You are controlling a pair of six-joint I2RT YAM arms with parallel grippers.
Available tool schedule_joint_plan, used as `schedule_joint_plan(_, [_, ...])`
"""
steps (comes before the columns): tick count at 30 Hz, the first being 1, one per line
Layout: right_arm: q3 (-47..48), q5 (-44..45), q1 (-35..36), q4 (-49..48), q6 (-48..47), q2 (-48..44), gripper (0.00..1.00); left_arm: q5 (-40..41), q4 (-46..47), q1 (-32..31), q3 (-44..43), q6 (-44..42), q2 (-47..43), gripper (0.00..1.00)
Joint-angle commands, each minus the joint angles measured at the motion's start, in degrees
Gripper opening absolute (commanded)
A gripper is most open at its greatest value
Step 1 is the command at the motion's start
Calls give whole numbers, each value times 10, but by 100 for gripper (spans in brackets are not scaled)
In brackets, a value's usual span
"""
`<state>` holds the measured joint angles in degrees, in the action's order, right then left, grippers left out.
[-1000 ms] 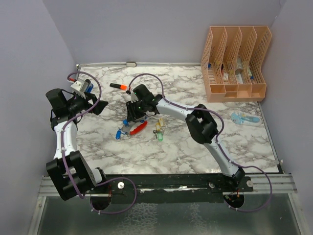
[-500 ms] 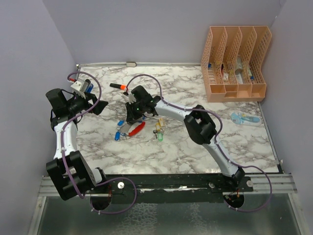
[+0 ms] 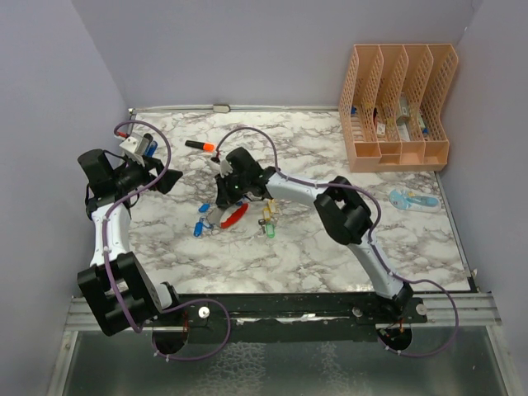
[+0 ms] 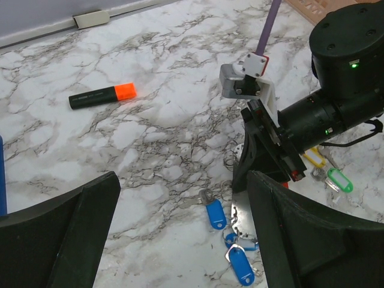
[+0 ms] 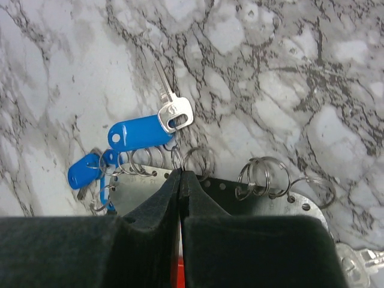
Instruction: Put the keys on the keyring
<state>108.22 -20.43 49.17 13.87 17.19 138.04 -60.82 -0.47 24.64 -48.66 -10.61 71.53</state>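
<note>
The keyring (image 5: 264, 204) lies directly under the right gripper (image 5: 181, 178). Its silver, hole-punched side runs crosswise to the seam of the jaws and reaches out to both sides of the tips, further to the right. A sliver of its red side shows behind the tips, toward the wrist.

Right jaws: fully together, tips down on the silver side. Nothing shows between the pads, so I cannot tell whether they pinch the plate or one of its small rings, or just press on it.

The blue keys (image 5: 141, 133) lie just ahead and left of the tips, already on small rings at the plate's edge. One bare blade points away from the jaws. The yellow and green keys (image 3: 268, 223) sit off to the other side of the gripper, near but not touching.

Left gripper (image 4: 183, 180): jaws wide apart, holding nothing, well away from the keyring and facing it. The right arm is clearly nearer.

Judgement: the coming move depends on whether the closed tips really have the plate.
</note>
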Motion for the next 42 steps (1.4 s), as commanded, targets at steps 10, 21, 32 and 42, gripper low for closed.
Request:
schedule_joint_plan(10, [-189, 51, 3, -179, -20, -163, 1, -40, -40, -7, 3, -39, 3, 90])
schedule_joint_plan(21, [-133, 47, 3, -136, -56, -124, 11, -32, -49, -13, 7, -52, -1, 90])
schedule_joint_plan(32, [-13, 59, 3, -44, -104, -31, 22, -26, -43, -13, 9, -49, 4, 90])
schedule_joint_plan(42, [-49, 62, 2, -33, -89, -27, 26, -24, -34, -13, 9, -45, 7, 90])
